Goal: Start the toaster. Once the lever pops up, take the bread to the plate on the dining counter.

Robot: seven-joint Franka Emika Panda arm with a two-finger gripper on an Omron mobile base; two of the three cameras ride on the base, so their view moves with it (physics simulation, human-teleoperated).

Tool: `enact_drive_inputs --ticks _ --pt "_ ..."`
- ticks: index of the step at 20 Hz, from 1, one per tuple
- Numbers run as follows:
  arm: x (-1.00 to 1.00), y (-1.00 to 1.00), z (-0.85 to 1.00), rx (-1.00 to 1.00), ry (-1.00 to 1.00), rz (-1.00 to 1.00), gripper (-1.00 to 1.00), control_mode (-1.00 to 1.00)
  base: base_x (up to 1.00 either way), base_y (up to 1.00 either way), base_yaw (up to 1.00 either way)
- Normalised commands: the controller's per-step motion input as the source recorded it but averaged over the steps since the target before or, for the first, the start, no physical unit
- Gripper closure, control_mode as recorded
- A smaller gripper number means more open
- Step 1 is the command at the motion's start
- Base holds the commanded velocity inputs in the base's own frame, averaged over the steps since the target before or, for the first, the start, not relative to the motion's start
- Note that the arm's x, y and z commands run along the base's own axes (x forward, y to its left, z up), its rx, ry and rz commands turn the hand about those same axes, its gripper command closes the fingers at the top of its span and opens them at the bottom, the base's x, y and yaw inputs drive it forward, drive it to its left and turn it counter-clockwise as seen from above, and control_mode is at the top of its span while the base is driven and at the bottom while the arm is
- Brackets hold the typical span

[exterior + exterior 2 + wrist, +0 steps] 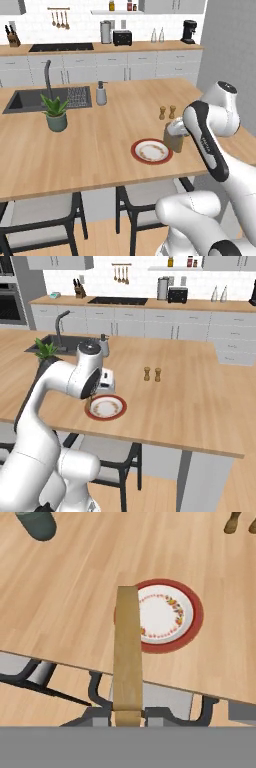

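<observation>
The dining counter [100, 145] spreads wide in light wood, with its sink [30, 100] and faucet [48, 77] at the far end and a potted plant [56, 114] nearer the middle. Far behind, on the back counter, sits the toaster [122, 37], its part apparently done.

The white arm [207, 145] reaches over the counter's near edge. Its gripper [127, 714] is pinching the bread [127, 647] edge-on, the slice standing out straight from the fingers, above the near side of the plate [167, 614].

The risk I'd judge is the drop. The slice hangs over the plate's rim, partly past it, close to the counter's edge. Let go here and it may tip off the rim onto the wood, or slide toward the chairs [130, 200] below. The salt and pepper shakers [167, 112] stand well clear.
</observation>
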Motion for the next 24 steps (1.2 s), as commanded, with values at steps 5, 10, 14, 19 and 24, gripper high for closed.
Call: enact_drive_inputs --ticks 5,10,14,19,24 --pt "0.72 0.00 -0.42 0.02 0.07 0.00 1.00 -1.00 0.00 0.00 0.00" --pt "0.66 0.00 -0.46 0.00 0.05 0.00 1.00 -1.00 0.00 0.00 0.00" --pt "0.57 0.00 -0.48 0.00 0.05 0.02 1.00 -1.00 0.00 0.00 0.00" --pt "0.36 0.00 -0.33 0.00 0.04 0.02 1.00 -1.00 0.00 0.00 0.00" --pt "0.03 0.11 -0.11 0.04 0.00 0.01 1.00 -1.00 0.00 0.00 0.00"
